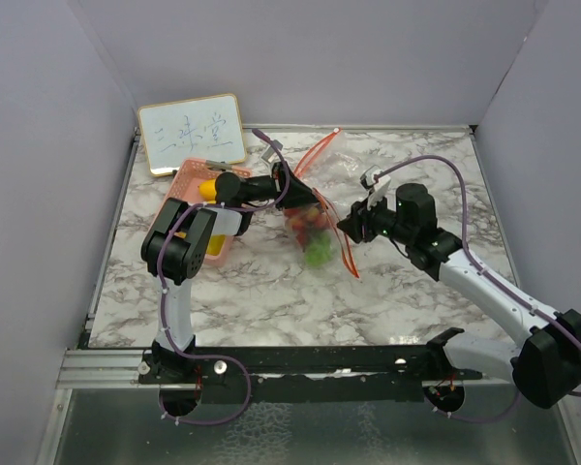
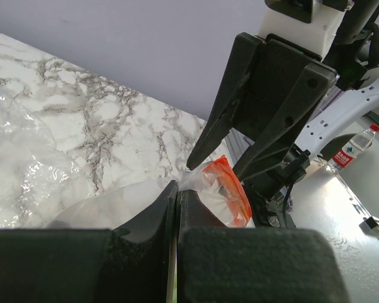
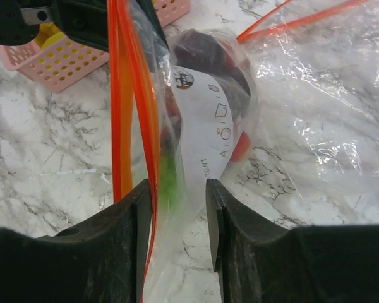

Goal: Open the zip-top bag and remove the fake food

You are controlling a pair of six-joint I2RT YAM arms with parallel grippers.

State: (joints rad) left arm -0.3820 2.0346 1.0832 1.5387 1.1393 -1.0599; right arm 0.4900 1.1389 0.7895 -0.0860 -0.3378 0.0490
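The zip-top bag [image 1: 321, 163] is clear with an orange zip strip [image 3: 131, 95] and is held up off the marble table, its mouth open. The fake food [image 1: 313, 237] is inside it: green [image 3: 169, 183], red [image 3: 240, 148] and dark purple [image 3: 202, 50] pieces. My left gripper [image 1: 289, 184] is shut on the bag's clear film [image 2: 196, 180] near the orange strip [image 2: 230, 189]. My right gripper [image 1: 349, 230] is open, and its jaws [image 3: 180, 189] straddle the bag's lower edge, the left finger against the orange strip.
A pink basket [image 1: 189, 174] with a yellow piece [image 3: 47, 35] in it lies left of the bag, under my left arm. A small whiteboard [image 1: 192, 133] leans at the back left. Grey walls close in three sides.
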